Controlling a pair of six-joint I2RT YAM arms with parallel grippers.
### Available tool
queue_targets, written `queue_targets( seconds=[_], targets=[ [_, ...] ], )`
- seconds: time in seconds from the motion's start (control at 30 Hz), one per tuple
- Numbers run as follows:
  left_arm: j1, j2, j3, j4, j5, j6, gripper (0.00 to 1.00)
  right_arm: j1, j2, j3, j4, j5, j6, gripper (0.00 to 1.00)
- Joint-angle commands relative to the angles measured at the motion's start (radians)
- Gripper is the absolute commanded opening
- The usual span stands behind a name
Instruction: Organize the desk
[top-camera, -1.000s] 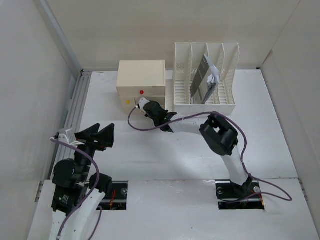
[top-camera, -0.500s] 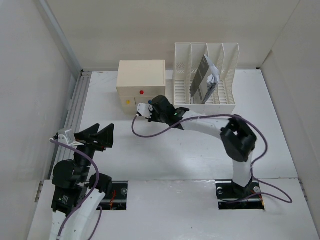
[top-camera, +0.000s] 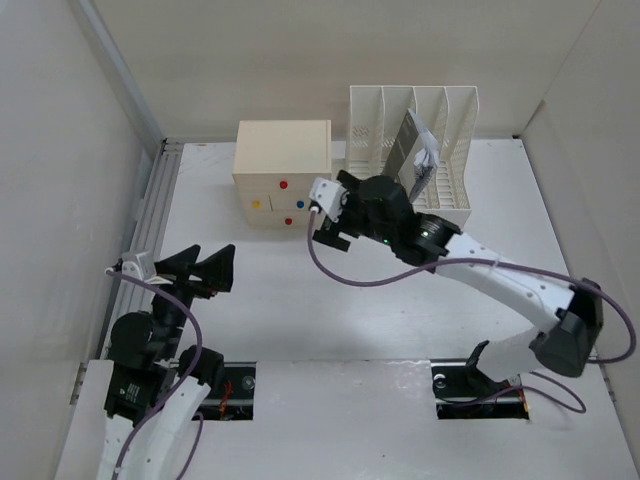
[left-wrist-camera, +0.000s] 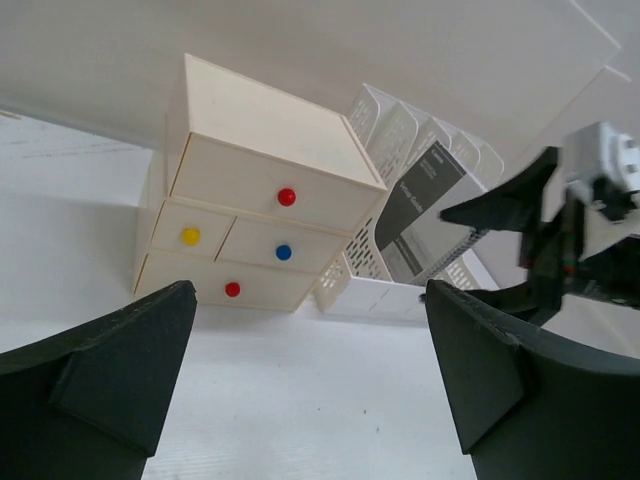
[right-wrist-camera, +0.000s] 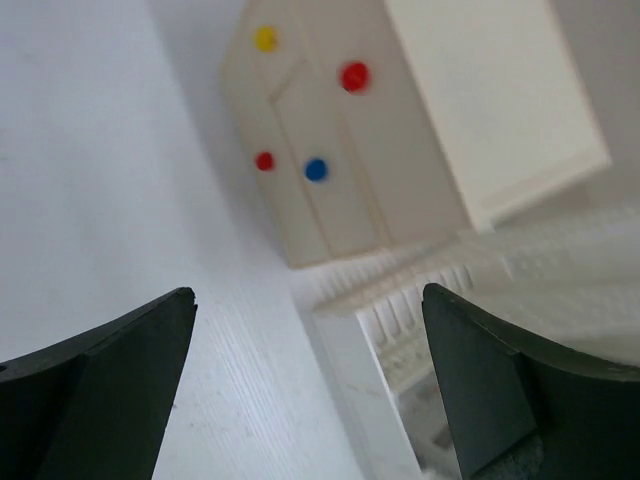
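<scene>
1. Desk (top-camera: 400, 320): wide white top under both arms, reaching from the arm bases at the near edge to the far wall. Nothing loose seen on its bare part from above.
2. File rack (top-camera: 462, 120): white, slotted, upright at the far right of the desk, just beside the drawer box (contact not discernible).
3. Drawer box (top-camera: 282, 155): cream, at the far middle. All drawer fronts apparently flush, hence judged shut.
4. Booklets (top-camera: 405, 150): grey and white, leaning tilted inside a middle slot of the rack.
5. Right gripper (top-camera: 335, 212): jaws wide apart and empty, hovering just in front of the box's right side, near the foot of the rack, touching neither. Step in hand, by judgement: letting go and clearing off, with storage seemingly done and the task near its end.
6. Left gripper (top-camera: 205, 265): jaws likewise spread and empty, raised over the near left of the desk, well apart from the box and pointed toward it (apparently idle).
7. Knobs: red (left-wrist-camera: 287, 196), yellow (left-wrist-camera: 190, 236), blue (left-wrist-camera: 283, 252), red (left-wrist-camera: 232, 289), one per drawer front.

Next move, as judged: drawing the right arm back toward its base without clipping the rack front or a knob, then a check for anything unsorted.
</scene>
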Motion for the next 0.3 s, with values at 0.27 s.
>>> queue_targets(
  seconds=[0.27],
  targets=[
    [-0.004, 0.207, 0.016, 0.142, 0.061, -0.029, 0.99, -0.135, -0.332, -0.236, 0.213, 0.292, 0.201, 1.00]
  ],
)
